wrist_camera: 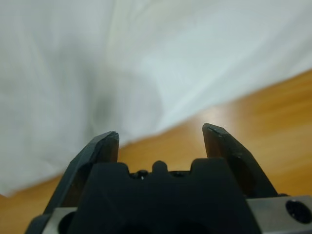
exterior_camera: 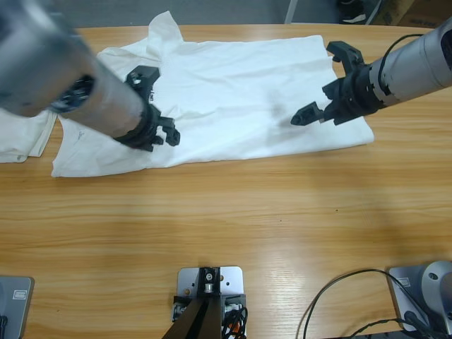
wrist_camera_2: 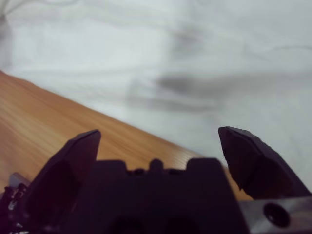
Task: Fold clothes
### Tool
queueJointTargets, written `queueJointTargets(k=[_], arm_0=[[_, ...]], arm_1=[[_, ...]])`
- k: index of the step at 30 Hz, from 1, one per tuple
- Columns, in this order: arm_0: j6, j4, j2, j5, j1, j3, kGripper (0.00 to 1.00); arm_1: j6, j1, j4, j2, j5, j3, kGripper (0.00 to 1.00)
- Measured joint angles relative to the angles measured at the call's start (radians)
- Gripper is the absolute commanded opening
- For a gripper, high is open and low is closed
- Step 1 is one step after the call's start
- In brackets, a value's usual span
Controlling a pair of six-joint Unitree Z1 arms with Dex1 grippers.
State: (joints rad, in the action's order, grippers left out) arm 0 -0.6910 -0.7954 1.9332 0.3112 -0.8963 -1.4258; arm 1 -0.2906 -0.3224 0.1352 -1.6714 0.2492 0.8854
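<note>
Two white shirts [exterior_camera: 233, 92] [exterior_camera: 21, 138] on the table [exterior_camera: 226, 226]; left claw [exterior_camera: 152, 106] and right claw [exterior_camera: 326, 81] both open, empty

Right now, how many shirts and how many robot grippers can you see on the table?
White shirts: 2, a spread white T-shirt and another white shirt at the table's left edge.
Grippers: 2, left gripper and right gripper.
Total: 4
</note>
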Motion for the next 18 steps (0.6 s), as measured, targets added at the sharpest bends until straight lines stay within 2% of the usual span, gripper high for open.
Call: queueJointTargets(k=[5, 9, 18], arm_0=[[0.225, -0.115, 0.117, 0.120, -0.003, -0.185, 0.678], [0.379, -0.183, 0.188, 0.160, -0.004, -0.271, 0.678], [0.505, -0.279, 0.318, 0.274, -0.010, -0.394, 0.658]], arm_1=[[0.000, 0.000, -0.009, 0.000, 0.000, -0.033, 1.000], [0.000, 0.000, -0.024, -0.001, 0.000, -0.043, 1.000], [0.000, 0.000, -0.068, -0.024, 0.000, -0.056, 1.000]])
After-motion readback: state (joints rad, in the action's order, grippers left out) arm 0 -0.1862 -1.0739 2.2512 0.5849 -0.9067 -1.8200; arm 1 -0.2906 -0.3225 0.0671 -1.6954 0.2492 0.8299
